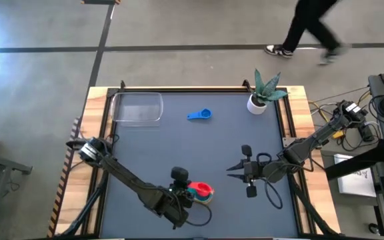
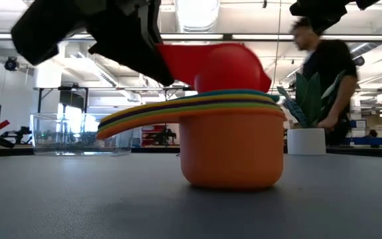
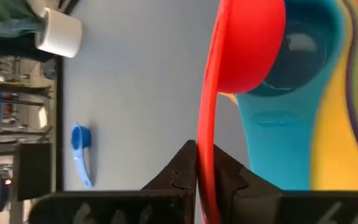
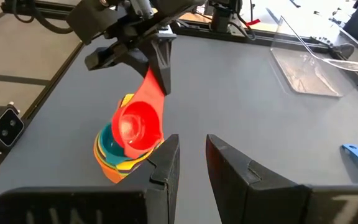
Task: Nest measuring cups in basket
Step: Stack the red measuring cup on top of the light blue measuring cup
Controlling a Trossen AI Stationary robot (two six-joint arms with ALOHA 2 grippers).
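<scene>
A nested stack of measuring cups [image 1: 204, 195] stands near the table's near edge, orange at the bottom [image 2: 231, 153] and teal on top [image 3: 291, 81]. The red cup [image 4: 135, 127] hangs tilted over the stack. My left gripper [image 3: 205, 171] is shut on its handle. A blue cup [image 1: 200, 115] lies alone on the far half of the table. The clear basket [image 1: 137, 107] sits at the far left corner with nothing in it. My right gripper [image 1: 233, 168] hovers open just right of the stack, touching nothing. My left gripper pinches the red cup's flat handle [image 3: 205, 155] between its two fingers, which lie along the handle. It comes slanting down from the left [image 4: 157, 71]. The cup is tilted, handle end up, with its bowl [image 2: 231, 66] over the teal cup atop the stack; whether it touches there, I cannot tell.
A small white plant pot [image 1: 257, 102] stands at the far right corner. A person [image 1: 312, 27] walks on the floor beyond the far edge. Bare grey table lies between the stack and the basket.
</scene>
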